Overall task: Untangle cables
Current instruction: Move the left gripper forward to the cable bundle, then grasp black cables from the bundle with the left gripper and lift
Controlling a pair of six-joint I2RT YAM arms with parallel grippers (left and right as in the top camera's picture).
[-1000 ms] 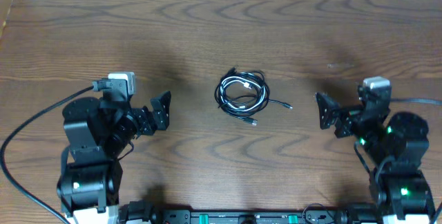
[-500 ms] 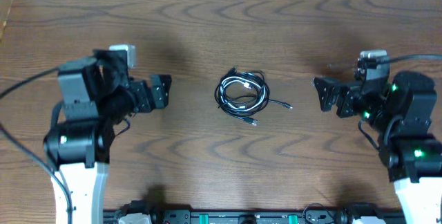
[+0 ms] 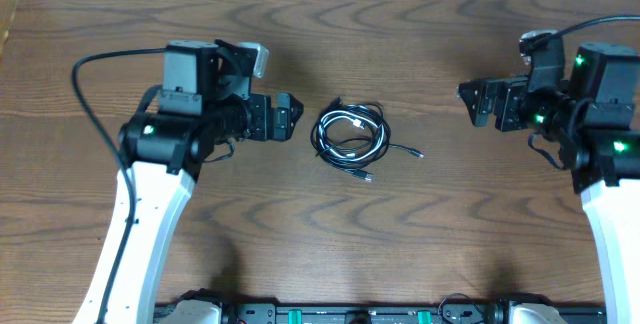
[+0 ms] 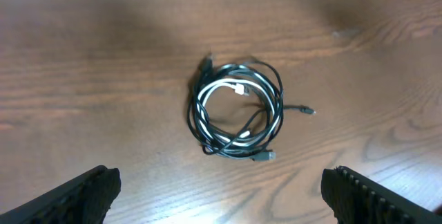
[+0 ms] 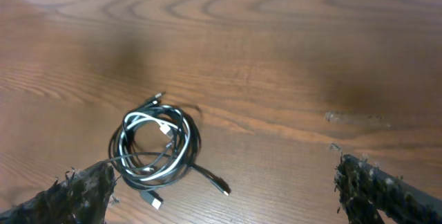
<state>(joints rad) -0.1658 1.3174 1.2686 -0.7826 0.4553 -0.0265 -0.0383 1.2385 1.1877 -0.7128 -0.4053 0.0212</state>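
Left pincer [image 3: 288, 120] is spread wide w/ nothing between its fingers, hanging over the bench [image 3: 420, 34] just left of the cables [image 3: 350, 134] and pointing at them. Right pincer [image 3: 473, 106] is likewise wide open and empty. It sits well apart from the bundle on the opposite side, tips facing it.

The cables lie near the middle of the bench as one loose round coil, flat on the wood, and neither arm touches it. In the left wrist view the white cord [image 4: 219, 86] loops in among the black cords [image 4: 278, 92] (how many black ones, can't tell from the coil).

Three ends stick out:
- top plug [image 4: 207, 61] at the coil's upper left
- grey-tipped plug [image 4: 265, 155] at the bottom edge
- small plug [image 4: 309, 110] on a short straight tail to the right
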